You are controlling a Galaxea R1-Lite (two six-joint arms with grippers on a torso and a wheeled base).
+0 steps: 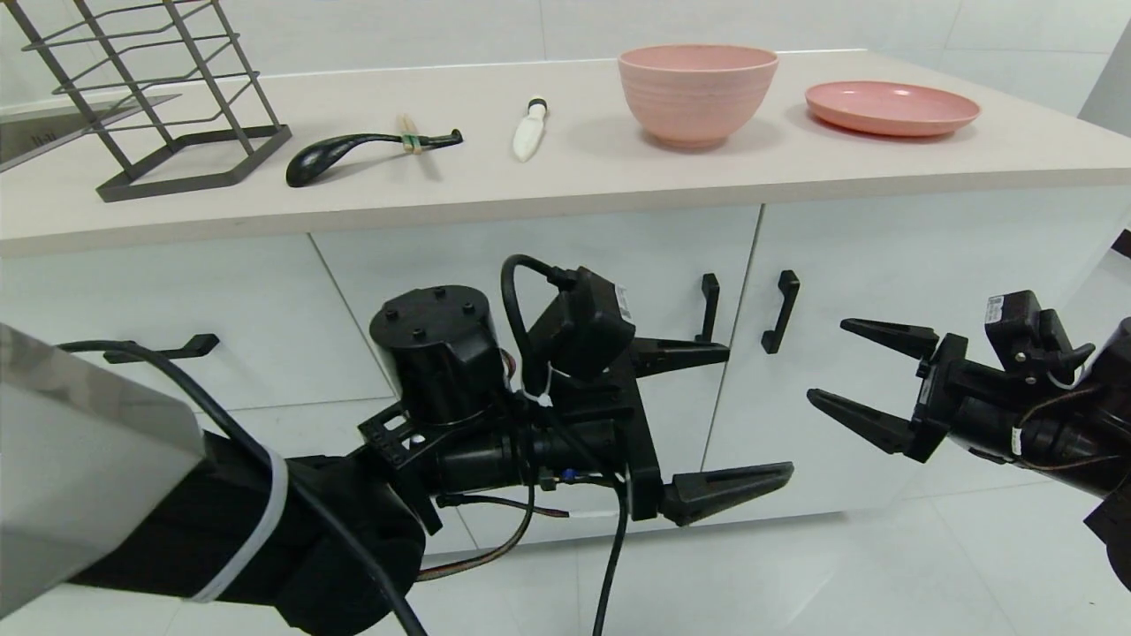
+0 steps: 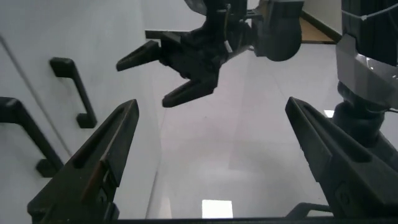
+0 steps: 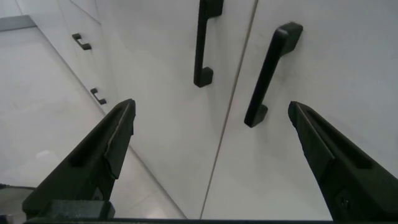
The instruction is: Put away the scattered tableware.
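On the pale counter point(image 1: 548, 190) lie a black ladle point(image 1: 322, 156), a pair of chopsticks point(image 1: 408, 134) across its handle, a white small utensil point(image 1: 528, 131), a pink bowl point(image 1: 698, 93) and a pink plate point(image 1: 892, 107). Both grippers hang low in front of the white cabinet doors, well below the counter. My left gripper point(image 1: 747, 417) is open and holds nothing; its fingers point(image 2: 106, 155) frame the floor in the left wrist view. My right gripper point(image 1: 848, 367) is open too, also seen as the right gripper point(image 2: 165, 78) from the left wrist. Its fingers point(image 3: 102, 149) point at the black door handles point(image 3: 270, 71).
A black wire rack point(image 1: 168, 97) stands on the counter's left, beside a sink edge point(image 1: 53, 132). Black cabinet handles point(image 1: 782, 309) stick out from the doors between the grippers. A drawer handle point(image 1: 168, 346) sits lower left. Glossy white floor point(image 1: 839, 565) lies below.
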